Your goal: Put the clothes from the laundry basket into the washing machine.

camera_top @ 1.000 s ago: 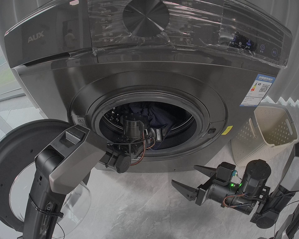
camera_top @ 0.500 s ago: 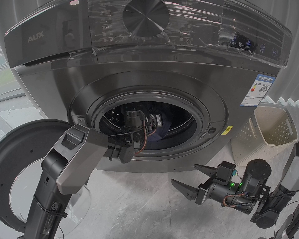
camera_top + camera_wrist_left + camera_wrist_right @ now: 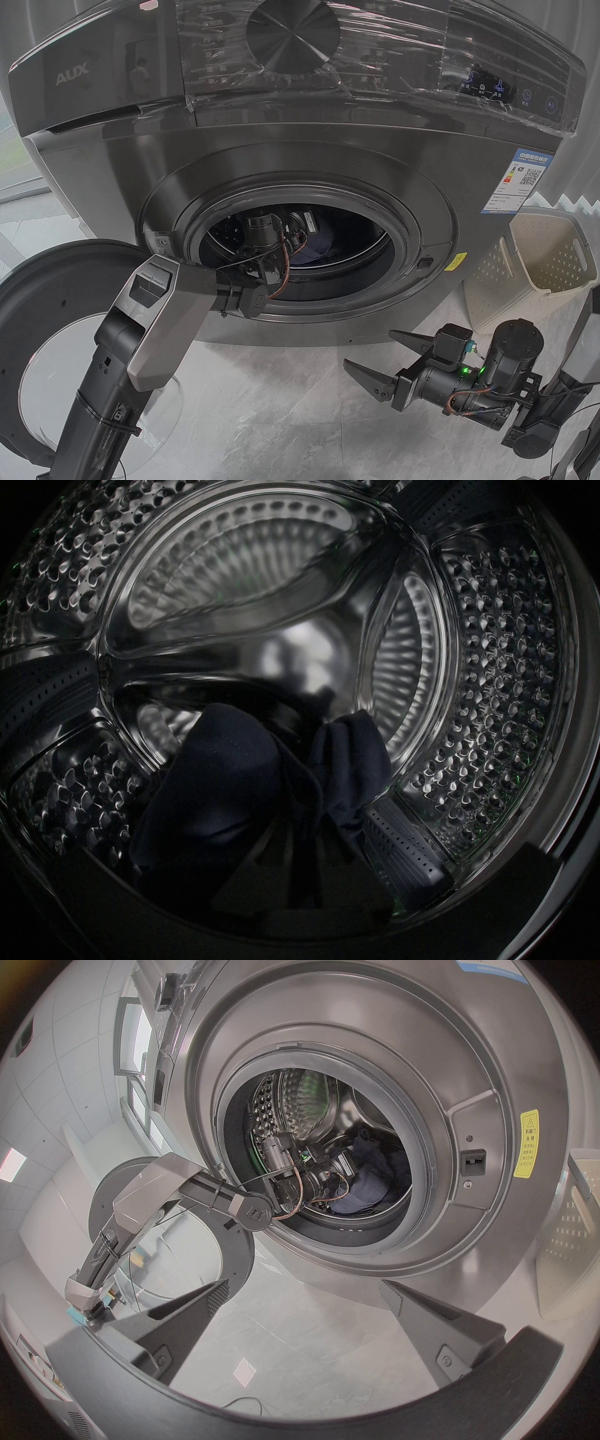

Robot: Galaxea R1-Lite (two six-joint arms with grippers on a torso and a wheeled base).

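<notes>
The washing machine [image 3: 350,156] stands with its round opening [image 3: 294,250] uncovered. My left gripper [image 3: 306,228] is inside the drum, shut on a dark navy garment [image 3: 219,780] that bunches up over the drum floor. The same garment [image 3: 369,1179] lies just past that gripper [image 3: 340,1175] in the right wrist view. My right gripper [image 3: 369,350] hangs open and holds nothing, low over the floor in front of the machine, fingers [image 3: 187,1316] spread wide. The cream laundry basket [image 3: 550,262] leans beside the machine on the right, and no clothes are visible in it.
The machine's door [image 3: 37,312] is swung wide open on the left, close beside my left arm. Grey tiled floor [image 3: 281,406] lies open in front of the machine. The perforated steel drum wall [image 3: 500,667] surrounds the left gripper.
My left arm has pushed deeper into the drum, and the navy garment now lies farther in and off the opening's lower rim. The right arm has stayed where it was.
</notes>
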